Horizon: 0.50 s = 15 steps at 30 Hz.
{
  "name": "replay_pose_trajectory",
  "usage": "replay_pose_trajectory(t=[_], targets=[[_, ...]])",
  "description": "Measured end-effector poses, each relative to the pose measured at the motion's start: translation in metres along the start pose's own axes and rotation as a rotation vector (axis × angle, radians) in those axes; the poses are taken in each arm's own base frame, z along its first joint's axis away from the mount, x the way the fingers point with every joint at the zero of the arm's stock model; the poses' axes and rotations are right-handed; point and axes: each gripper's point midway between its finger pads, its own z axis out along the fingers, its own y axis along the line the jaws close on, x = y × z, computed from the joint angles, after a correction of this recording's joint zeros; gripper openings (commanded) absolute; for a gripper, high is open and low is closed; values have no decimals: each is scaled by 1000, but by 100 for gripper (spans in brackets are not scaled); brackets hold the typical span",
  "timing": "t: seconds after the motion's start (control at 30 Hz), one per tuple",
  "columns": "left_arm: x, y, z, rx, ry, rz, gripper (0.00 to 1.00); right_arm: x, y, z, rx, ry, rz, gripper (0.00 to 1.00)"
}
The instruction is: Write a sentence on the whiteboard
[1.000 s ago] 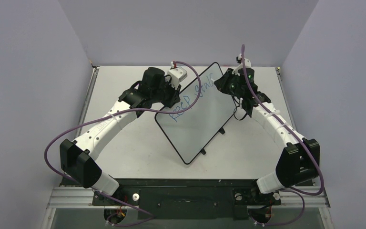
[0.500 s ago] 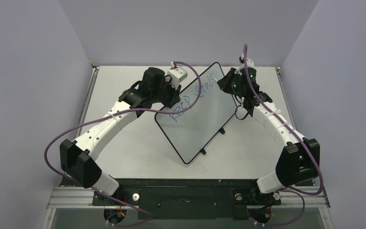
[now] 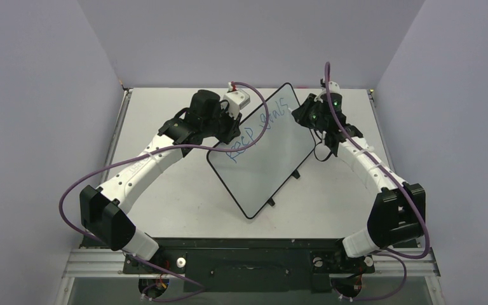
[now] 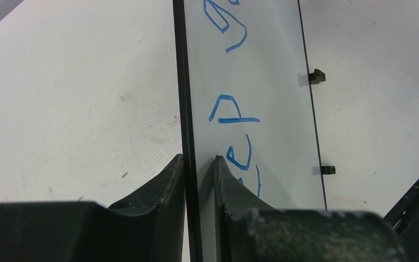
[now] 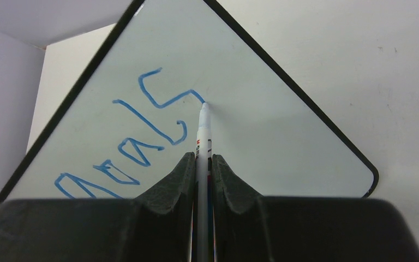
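Note:
The whiteboard [image 3: 260,162] is held up diagonally over the table, black-rimmed, with two clip feet on its right long edge. Blue lettering [image 3: 257,130] along its upper left edge reads about "keep goals". My left gripper [image 3: 232,130] is shut on the board's left rim [image 4: 184,109], one finger on each side. My right gripper [image 3: 305,114] is shut on a white marker [image 5: 202,136]. The marker's tip touches the board [image 5: 283,136] at the end of the letter "s" [image 5: 166,98], near the far corner.
The light grey table [image 3: 165,190] ends at grey walls behind and at both sides. Purple cables loop from both arms. A black base bar [image 3: 248,248] runs along the near edge.
My right gripper has shifted slightly right and nearer while the marker drew the last stroke of the "s". The left arm and the board have not moved.

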Motion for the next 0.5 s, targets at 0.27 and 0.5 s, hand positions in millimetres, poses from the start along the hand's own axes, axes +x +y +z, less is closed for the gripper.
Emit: replay_pose_trajectory(t=[0.27, 0.5], targets=[[0, 1, 0, -5, 1, -1, 0, 22, -12, 1, 24, 44, 5, 0], [1, 1, 0, -6, 3, -1, 0, 20, -6, -3, 3, 43, 11, 0]])
